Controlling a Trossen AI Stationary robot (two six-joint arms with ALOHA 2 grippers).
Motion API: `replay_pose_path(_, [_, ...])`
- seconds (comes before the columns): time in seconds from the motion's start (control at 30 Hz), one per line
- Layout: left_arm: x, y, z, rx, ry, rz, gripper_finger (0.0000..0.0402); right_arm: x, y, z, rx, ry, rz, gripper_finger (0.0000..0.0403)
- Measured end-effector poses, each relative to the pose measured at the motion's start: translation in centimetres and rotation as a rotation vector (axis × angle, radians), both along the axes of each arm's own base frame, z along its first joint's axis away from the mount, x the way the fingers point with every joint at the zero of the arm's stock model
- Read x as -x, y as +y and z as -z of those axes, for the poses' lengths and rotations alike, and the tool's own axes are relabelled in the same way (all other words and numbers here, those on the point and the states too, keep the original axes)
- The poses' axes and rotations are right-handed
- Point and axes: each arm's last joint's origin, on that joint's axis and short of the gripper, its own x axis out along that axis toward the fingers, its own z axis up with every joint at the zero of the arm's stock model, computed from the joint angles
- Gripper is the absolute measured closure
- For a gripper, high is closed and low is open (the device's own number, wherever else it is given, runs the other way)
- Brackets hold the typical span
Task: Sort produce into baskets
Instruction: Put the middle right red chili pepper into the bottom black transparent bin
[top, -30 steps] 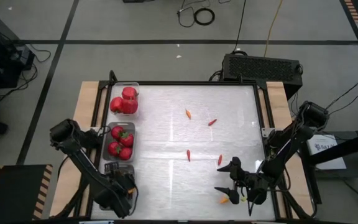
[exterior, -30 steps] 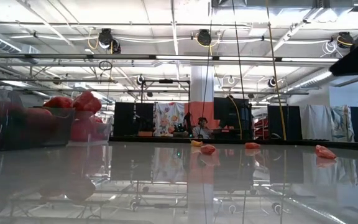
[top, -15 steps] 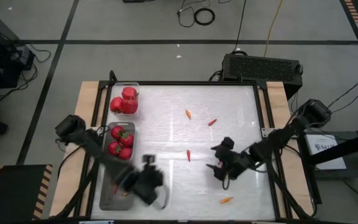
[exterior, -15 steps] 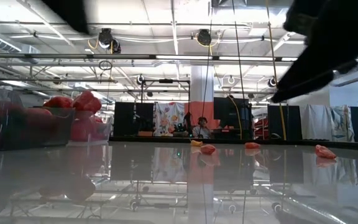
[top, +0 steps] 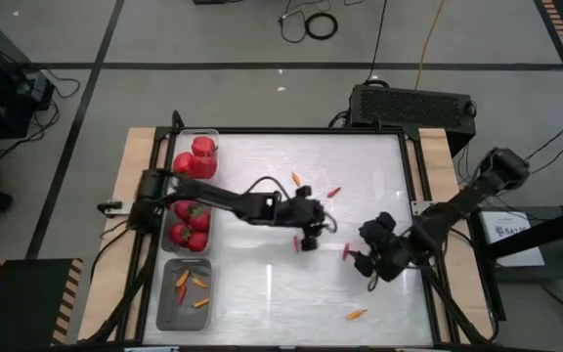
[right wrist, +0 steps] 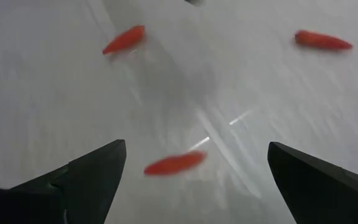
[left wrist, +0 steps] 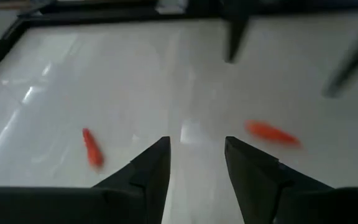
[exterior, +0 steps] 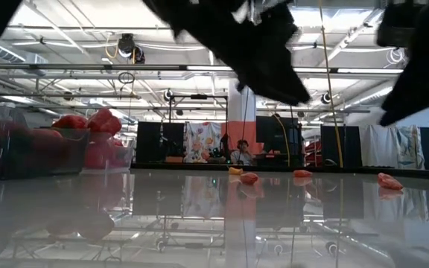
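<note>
While both arms reach over the white tabletop (top: 262, 284) in the high view, the big red peppers and tomatoes already sit in two clear plastic baskets on the left: the far basket (top: 210, 135) and the middle basket (top: 206, 198). The near clear basket (top: 167, 313) holds a few tiny orange-red chilies. So the step in hand looks like picking up the chilies that are left. The left gripper (top: 310, 235) is out over the middle of the tabletop, right by one small red chili (top: 296, 243). The right gripper (top: 365, 256) is just beside another chili (top: 346, 251). Two more chilies (top: 297, 179) lie farther back, and one orange chili (top: 357, 315) lies near the front edge.

From the low view, the dark arms hang from above (they look like big shadows), and a few chilies (exterior: 249, 179) lie far across the shiny top.

Looking past the left gripper (left wrist: 194, 163), its fingers stand partly apart with nothing between them. A chili (left wrist: 92, 148) lies to one side and another to the other side, so I think it must shift over one before it goes down.

Looking past the right gripper (right wrist: 194, 171), its fingers are spread wide and hold nothing. A chili (right wrist: 175, 163) lies between them, lower down. The two grippers are near each other and could bump.
</note>
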Motion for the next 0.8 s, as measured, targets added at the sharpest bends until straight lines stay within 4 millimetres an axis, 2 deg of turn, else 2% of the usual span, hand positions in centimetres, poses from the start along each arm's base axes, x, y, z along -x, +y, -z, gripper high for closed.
replay_pose_path(0.17, [-2.5,3.1,4.5,0.054,-0.103,-0.113,0.0242,1.9,1.2,0.3,-0.008,-0.005,0.042,0.0019])
replay_pose_path(0.27, [-3.3,4.6,5.8,0.086,-0.121,-0.201,0.0242,2.6,1.8,0.4,-0.019,-0.018,0.044,0.0019])
replay_pose_path(0.43, [-4.2,6.0,8.1,0.083,-0.154,-0.229,0.0238,2.9,2.0,0.4,-0.021,-0.020,0.030,0.0019])
replay_pose_path(0.63, [-5.5,7.4,10.0,0.117,-0.166,-0.304,0.0188,3.0,1.9,0.4,-0.007,-0.004,0.022,0.0019])
replay_pose_path(0.8, [-6.2,8.1,10.8,0.040,-0.167,-0.427,0.0141,3.0,2.0,0.4,-0.010,0.005,0.012,0.0019])
